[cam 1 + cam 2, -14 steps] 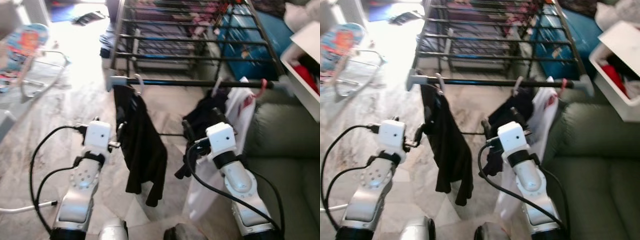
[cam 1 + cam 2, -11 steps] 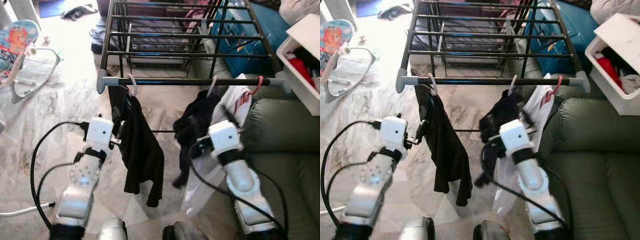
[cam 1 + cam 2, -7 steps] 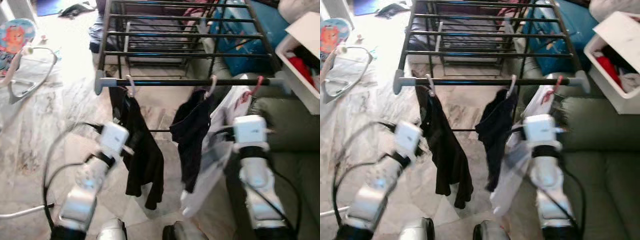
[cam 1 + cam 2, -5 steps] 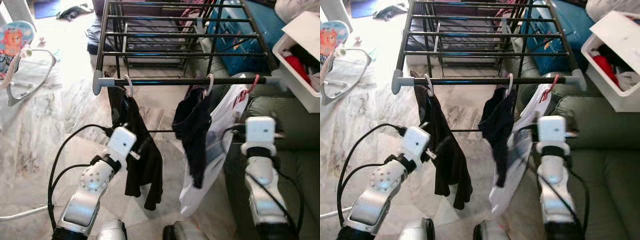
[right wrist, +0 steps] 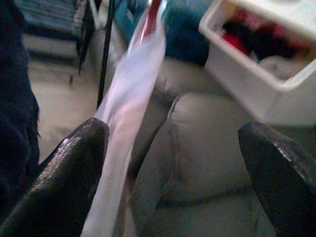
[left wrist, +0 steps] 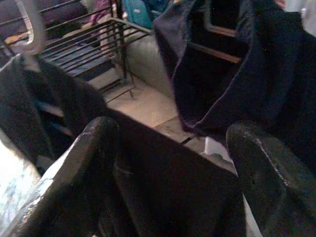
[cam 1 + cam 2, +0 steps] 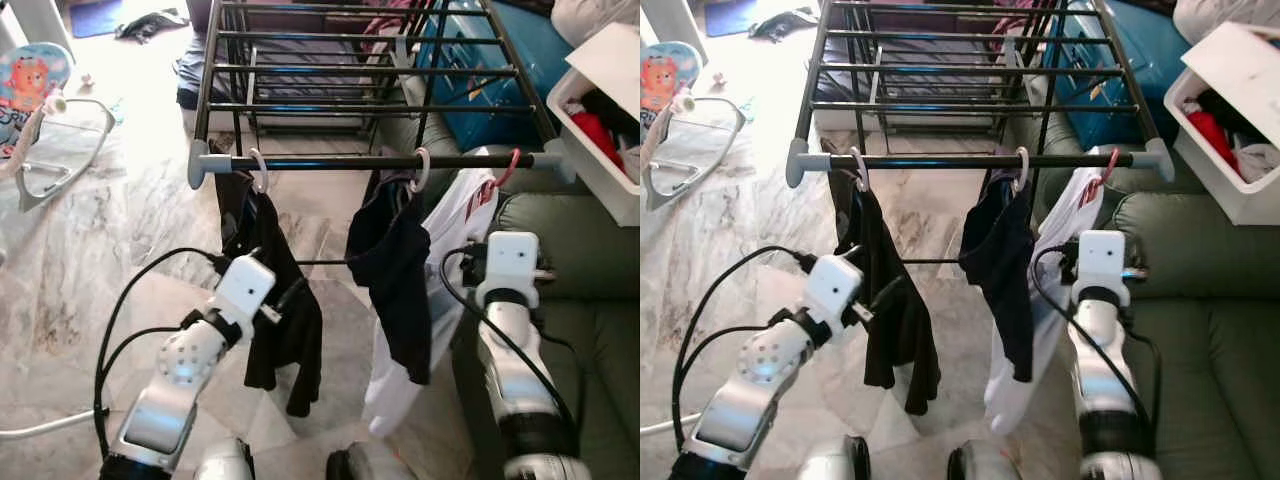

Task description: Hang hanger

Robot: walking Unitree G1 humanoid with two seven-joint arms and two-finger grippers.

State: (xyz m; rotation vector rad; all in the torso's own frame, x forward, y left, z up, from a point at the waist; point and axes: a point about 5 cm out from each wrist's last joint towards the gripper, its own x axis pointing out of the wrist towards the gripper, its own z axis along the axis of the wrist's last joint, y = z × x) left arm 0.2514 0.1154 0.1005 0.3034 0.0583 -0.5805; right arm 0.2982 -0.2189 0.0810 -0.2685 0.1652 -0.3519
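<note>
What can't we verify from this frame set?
- Middle hanger: body partly hidden inside the dark garment; head views show only its hook.
- White garment: partly behind that garment and the right arm.
- White bin: cut by the frame edge.
- Right wrist view: motion-blurred.

1. Green sofa [image 7: 590, 270] takes up the right side, next to the drying rack.
2. White storage box [image 7: 605, 130] sits above the sofa's arm, with red and pale clothes stuffed in it.
3. Baby bouncer [image 7: 40, 110] with a colourful cartoon seat is on the marble floor [image 7: 90, 270], far left.
4. Blue suitcase-looking thing [image 7: 480, 80] is behind the rack.
5. Dark cloth [image 7: 150, 22] lies crumpled on the floor way back.
</note>
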